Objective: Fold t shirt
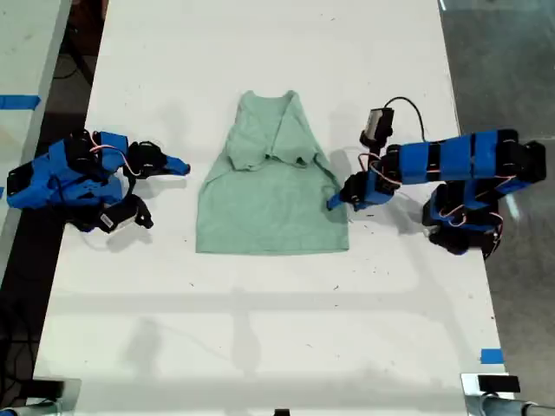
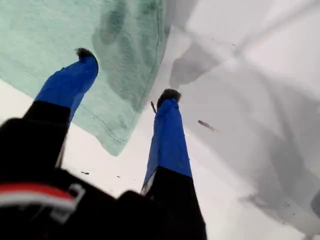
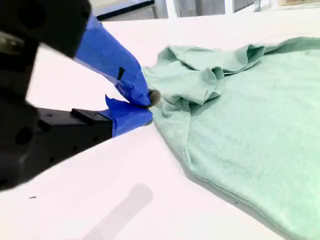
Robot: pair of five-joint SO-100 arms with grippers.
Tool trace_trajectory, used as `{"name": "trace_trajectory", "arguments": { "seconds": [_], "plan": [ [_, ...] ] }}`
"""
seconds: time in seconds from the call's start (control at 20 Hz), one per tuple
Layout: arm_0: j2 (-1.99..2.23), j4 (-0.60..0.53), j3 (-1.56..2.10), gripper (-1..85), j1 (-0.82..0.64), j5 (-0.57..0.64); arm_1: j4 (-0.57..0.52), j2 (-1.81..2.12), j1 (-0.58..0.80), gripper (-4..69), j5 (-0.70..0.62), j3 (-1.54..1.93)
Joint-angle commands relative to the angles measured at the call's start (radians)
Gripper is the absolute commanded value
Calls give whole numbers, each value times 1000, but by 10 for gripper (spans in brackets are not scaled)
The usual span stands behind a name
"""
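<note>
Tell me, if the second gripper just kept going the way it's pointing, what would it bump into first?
Most likely the t shirt: my second gripper points at its crumpled sleeve edge, with only bare table between. The gap looks small, though depth is unclear.

t shirt cut off by first wrist view's edge; sleeves folded under, hidden.

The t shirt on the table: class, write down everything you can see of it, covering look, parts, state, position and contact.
The t shirt is plain pale mint-green soft fabric with no print. It lies on the white table, hem toward the camera in the exterior view, both sleeves folded inward over the chest, the upper part bunched and wrinkled. My first gripper, open, straddles its side edge near the hem corner. My second gripper sits apart, beside the opposite edge.
</note>
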Motion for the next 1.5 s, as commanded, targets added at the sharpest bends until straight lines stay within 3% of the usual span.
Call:
{"name": "trace_trajectory", "arguments": {
  "seconds": [0.0, 0.25, 0.35, 0.5, 0.8, 0.95, 1.15, 1.45],
  "plan": [
    [6, -3, -20, 1, 11, -26, -55, -106, -11, 228, -12, -83],
    [6, -3, -20, 1, 11, -26, -77, -135, 3, 130, -6, -67],
    [6, -3, -20, 1, 12, -26, -89, -137, 8, 8, -5, -54],
    [6, -3, -20, 1, 12, -26, -58, -133, 9, 5, -6, -80],
    [6, -3, -20, 1, 12, -26, 311, -114, 9, 5, -72, -445],
    [6, -3, -20, 1, 11, -26, 437, -149, 8, 5, -126, -669],
    [6, -3, -20, 1, 11, -26, 451, -301, -46, 5, -166, -917],
    [6, -3, -20, 1, 12, -26, 341, -710, -123, 4, -256, -1302]
  ]
}}
